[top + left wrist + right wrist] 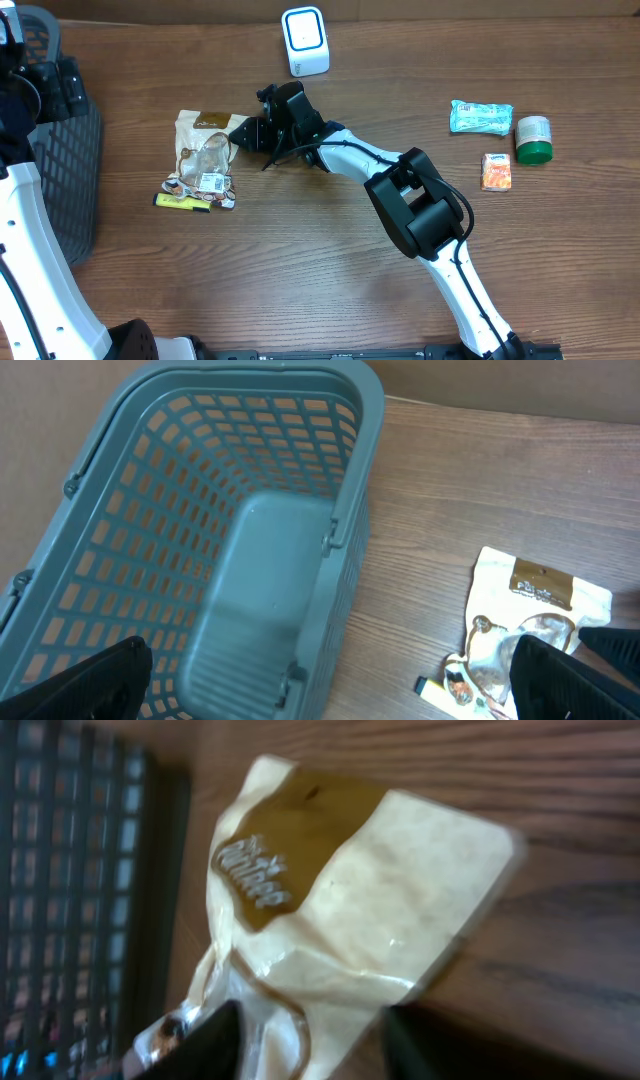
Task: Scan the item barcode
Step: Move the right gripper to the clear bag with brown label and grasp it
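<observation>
The item, a cream and brown snack bag (205,150), lies flat on the wooden table left of centre; it also shows in the left wrist view (530,610) and the right wrist view (340,890). My right gripper (240,135) sits low at the bag's right edge. In its own view the right gripper (310,1040) is partly open: one finger lies over the bag, the other beside its edge, with bag between them. My left gripper (330,680) hangs wide open above the basket (350,510), holding nothing. The white barcode scanner (305,40) stands at the back.
A dark mesh basket (70,170) stands at the table's left edge. A yellow stick (180,201) lies at the bag's near end. At the right sit a teal packet (480,117), a green-lidded jar (533,139) and an orange carton (496,171).
</observation>
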Robot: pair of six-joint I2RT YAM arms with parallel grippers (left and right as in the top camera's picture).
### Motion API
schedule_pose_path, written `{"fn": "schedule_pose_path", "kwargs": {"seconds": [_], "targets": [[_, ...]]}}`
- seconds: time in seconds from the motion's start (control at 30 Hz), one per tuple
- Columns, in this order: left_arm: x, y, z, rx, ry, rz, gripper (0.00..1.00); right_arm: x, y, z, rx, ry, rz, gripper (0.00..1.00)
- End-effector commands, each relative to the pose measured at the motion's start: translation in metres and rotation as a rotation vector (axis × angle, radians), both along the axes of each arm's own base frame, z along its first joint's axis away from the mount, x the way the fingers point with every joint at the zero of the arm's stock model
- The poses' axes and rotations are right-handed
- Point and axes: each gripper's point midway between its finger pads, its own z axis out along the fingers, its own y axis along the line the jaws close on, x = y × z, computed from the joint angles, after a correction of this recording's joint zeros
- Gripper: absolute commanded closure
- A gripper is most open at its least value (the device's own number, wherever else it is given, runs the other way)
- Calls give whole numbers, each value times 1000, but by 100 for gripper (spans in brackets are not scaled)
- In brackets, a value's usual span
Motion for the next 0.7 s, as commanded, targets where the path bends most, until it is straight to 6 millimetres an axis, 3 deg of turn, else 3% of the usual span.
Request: {"fn": "schedule_pose_path", "kwargs": {"seconds": [0.0,0.13,0.27,0.37,0.43,0.67], "targets": [[3,-1,-1,10,6,-14,0,1,-24,-68,-168,18,-83,61],[3,-1,-1,10,7,-15,0,0,-20,-55,-181,-59,12,36],[3,-1,-1,10,7,-15,0,12,-25,-9,-244,-141,58,20],[3,-1,-1,10,7,-14,0,21,-28,26,-333,-232,68,14],[3,-1,-1,10,7,-14,0,21,-23,39,-398,-298,81,11],[3,-1,-1,10,7,-15,0,4,11,41,-617,-551,74,4]]}}
